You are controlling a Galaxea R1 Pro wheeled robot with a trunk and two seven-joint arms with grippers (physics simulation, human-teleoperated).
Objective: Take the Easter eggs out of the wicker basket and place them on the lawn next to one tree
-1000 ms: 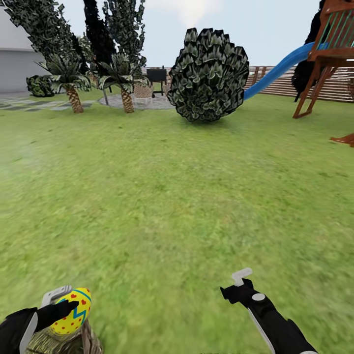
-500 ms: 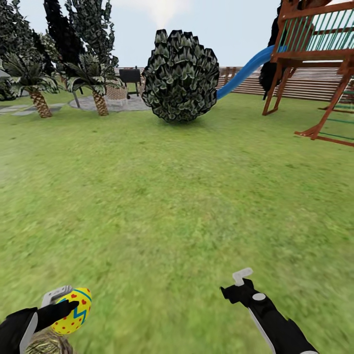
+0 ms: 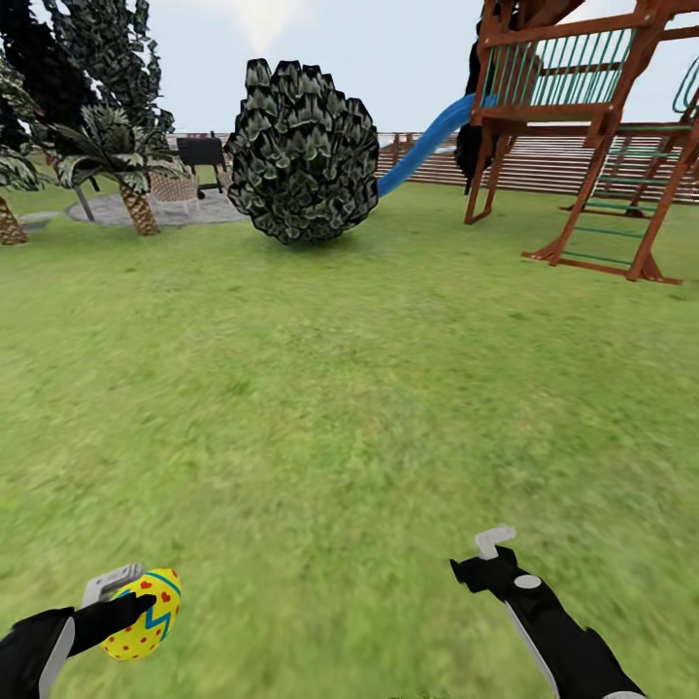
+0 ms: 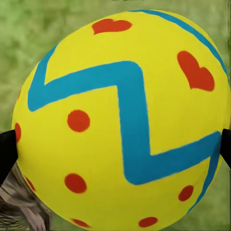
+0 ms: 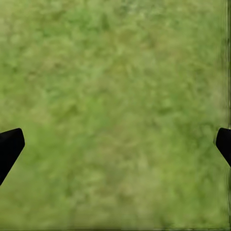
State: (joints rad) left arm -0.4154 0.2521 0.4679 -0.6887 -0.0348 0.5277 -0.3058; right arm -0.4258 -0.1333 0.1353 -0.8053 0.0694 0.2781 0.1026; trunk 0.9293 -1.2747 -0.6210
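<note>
Basket gone from head view (egg still visible)

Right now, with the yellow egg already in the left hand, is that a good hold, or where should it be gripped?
The yellow Easter egg with red dots and teal zigzag is best taken across its widest middle, one finger on each opposite side. The left hand does this: the left wrist view shows dark fingertips at both flanks of the egg's belly. The rounded, smooth shell would likely slip if pinched near either tapered end.

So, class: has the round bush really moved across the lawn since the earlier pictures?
No. The bush slid left in the head view, but so did the slide and fence beside it, so the camera turned right.
</note>
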